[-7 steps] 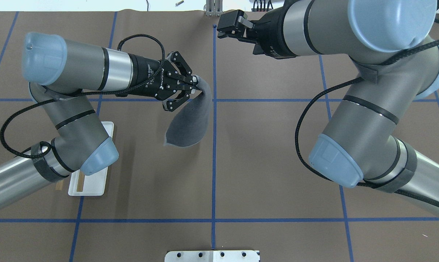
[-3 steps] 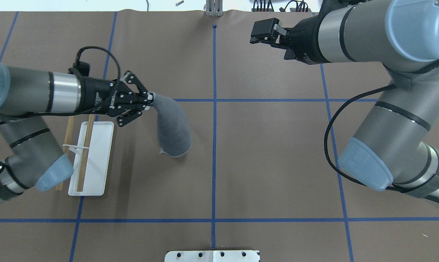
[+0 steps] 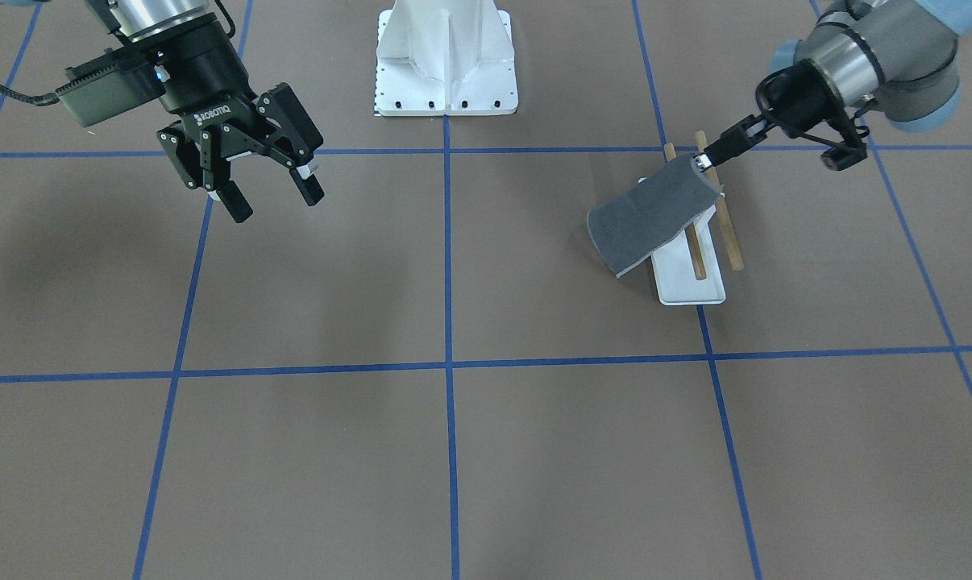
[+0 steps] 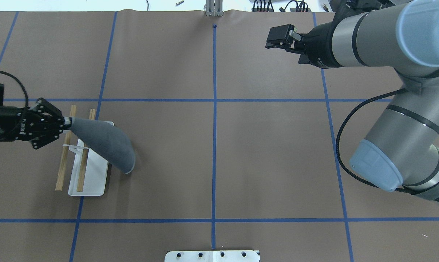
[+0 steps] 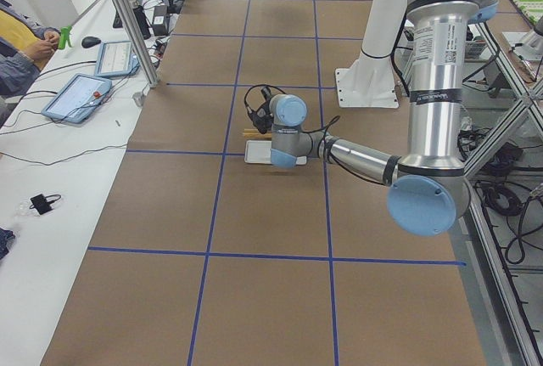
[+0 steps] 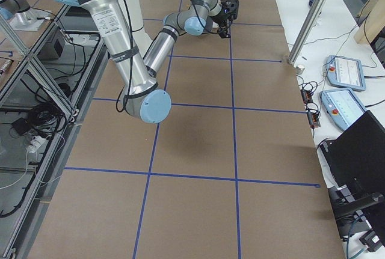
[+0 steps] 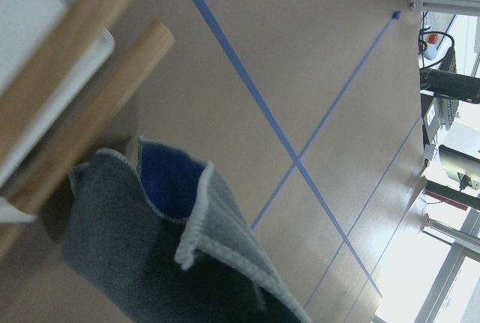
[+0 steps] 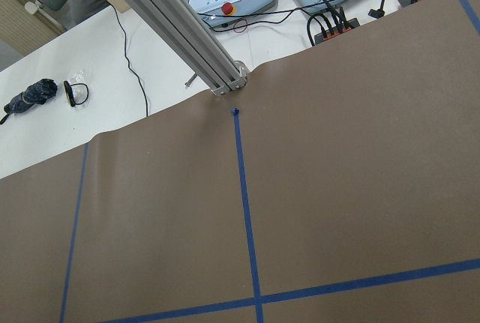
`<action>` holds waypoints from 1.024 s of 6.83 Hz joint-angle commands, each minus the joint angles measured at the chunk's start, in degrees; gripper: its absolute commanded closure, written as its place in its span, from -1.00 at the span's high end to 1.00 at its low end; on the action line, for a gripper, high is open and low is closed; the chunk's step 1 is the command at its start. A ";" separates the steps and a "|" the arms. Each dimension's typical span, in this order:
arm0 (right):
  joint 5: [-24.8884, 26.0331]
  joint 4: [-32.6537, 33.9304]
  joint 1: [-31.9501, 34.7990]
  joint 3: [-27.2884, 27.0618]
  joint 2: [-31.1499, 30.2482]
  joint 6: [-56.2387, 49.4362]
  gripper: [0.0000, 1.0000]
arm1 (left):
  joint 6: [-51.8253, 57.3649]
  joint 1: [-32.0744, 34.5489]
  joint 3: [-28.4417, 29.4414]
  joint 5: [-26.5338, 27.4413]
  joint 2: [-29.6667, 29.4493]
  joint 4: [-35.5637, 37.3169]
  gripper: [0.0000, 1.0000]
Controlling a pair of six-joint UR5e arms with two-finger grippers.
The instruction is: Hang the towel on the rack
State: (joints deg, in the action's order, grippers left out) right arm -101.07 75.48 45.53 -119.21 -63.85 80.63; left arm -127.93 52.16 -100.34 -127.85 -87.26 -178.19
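My left gripper (image 4: 66, 122) is shut on one corner of the dark grey towel (image 4: 105, 142). The towel hangs from it, draped across the top end of the rack (image 4: 89, 181). The rack has a white base and two wooden rods (image 4: 62, 163). In the front-facing view the towel (image 3: 651, 213) hangs over the rods (image 3: 729, 234) and part of the white base (image 3: 691, 283), held by the left gripper (image 3: 702, 160). The left wrist view shows the towel's blue face (image 7: 171, 182) folded inside, next to the rods (image 7: 90, 98). My right gripper (image 3: 268, 187) is open and empty, high above the far side of the table.
A large white bolted pedestal (image 3: 446, 60) stands at the robot's base. Blue tape lines cross the brown table (image 4: 219, 153). An aluminium post (image 8: 180, 23), tablets and cables lie beyond the far table edge.
My left gripper has carried the towel leftward and back, from the table's middle to above the rack's rods. The right arm has drawn back to the right.
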 commanded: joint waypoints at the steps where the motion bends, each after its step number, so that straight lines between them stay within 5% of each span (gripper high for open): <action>1: -0.35 0.02 1.22 -0.15 -3.98 -4.40 1.00 | 6.42 12.04 4.88 -12.82 1.74 -3.82 -1.00; 5: -1.85 0.11 3.08 0.03 -6.46 -7.51 1.00 | 8.48 14.46 9.11 -14.01 1.21 -3.91 -0.95; 6: -1.93 0.11 3.34 0.03 -6.46 -7.51 1.00 | 8.48 14.46 9.55 -13.66 1.30 -4.00 0.81; 7: -2.28 0.11 3.43 0.03 -7.68 -7.51 1.00 | 8.48 14.55 9.55 -13.39 1.65 -4.09 0.97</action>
State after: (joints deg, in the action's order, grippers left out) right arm -103.05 75.59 48.79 -119.19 -70.57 73.16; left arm -119.46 66.63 -91.04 -141.56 -85.87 -182.19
